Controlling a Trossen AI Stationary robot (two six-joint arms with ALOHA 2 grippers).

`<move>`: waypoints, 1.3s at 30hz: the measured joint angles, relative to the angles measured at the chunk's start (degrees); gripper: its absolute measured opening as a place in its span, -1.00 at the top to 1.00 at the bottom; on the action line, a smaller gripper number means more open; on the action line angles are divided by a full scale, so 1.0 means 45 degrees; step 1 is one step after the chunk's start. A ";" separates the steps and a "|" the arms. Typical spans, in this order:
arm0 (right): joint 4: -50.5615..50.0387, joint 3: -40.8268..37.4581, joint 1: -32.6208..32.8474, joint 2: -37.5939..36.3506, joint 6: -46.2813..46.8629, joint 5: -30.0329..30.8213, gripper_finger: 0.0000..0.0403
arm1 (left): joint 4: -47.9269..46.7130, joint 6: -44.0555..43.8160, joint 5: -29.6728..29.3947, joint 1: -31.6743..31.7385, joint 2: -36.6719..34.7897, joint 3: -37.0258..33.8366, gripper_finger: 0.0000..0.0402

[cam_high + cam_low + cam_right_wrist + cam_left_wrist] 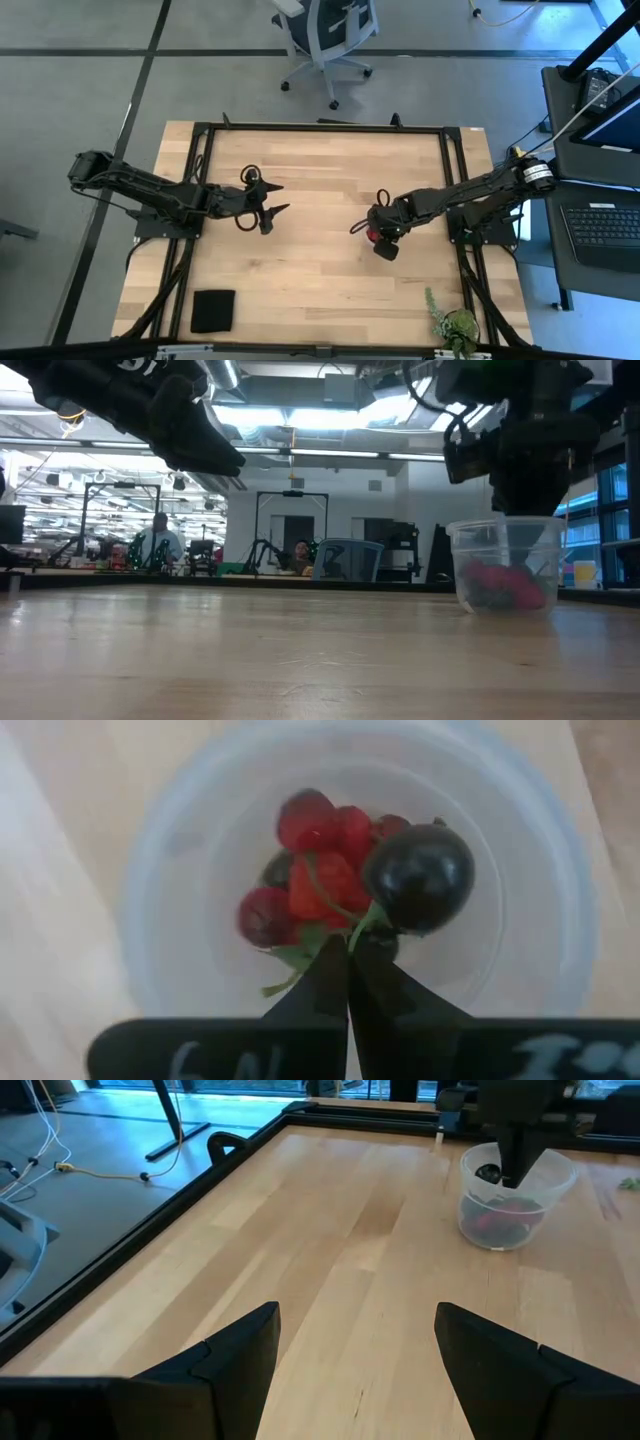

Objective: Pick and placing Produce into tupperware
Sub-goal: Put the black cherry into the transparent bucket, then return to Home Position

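Right gripper [348,952] directly over the tupperware [160,910], jaws together, pinching the thin stem of a dark round fruit [418,877] hanging just above the red produce [318,870] piled inside. Tupperware stands on the bench [320,180], right of centre. Left gripper [275,198] hovers well apart, jaws spread, empty

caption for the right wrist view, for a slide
Right hand, shut on a dark fruit's stem, over the tub of red fruits.
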 joint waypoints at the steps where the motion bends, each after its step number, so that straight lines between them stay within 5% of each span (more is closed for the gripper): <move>1: 0.0019 0.0000 -0.0008 0.0154 -0.0118 0.0011 1.00 | 0.0000 -0.0003 0.0009 0.0001 0.0000 0.0000 -0.29; 23: 0.0141 0.0057 -0.0078 0.0574 -0.0295 0.0027 0.73 | -0.0015 -0.0005 0.0052 0.0005 0.0005 0.0000 -0.29; 33: -0.1347 0.1708 -0.0076 0.0558 -0.0708 0.0010 0.68 | -0.0007 -0.0013 0.0052 0.0000 0.0005 0.0000 -0.29; 39: -0.2826 0.2862 -0.0072 0.0555 -0.1137 0.0523 0.46 | 0.0037 -0.0006 0.0052 0.0004 0.0005 0.0000 -0.29</move>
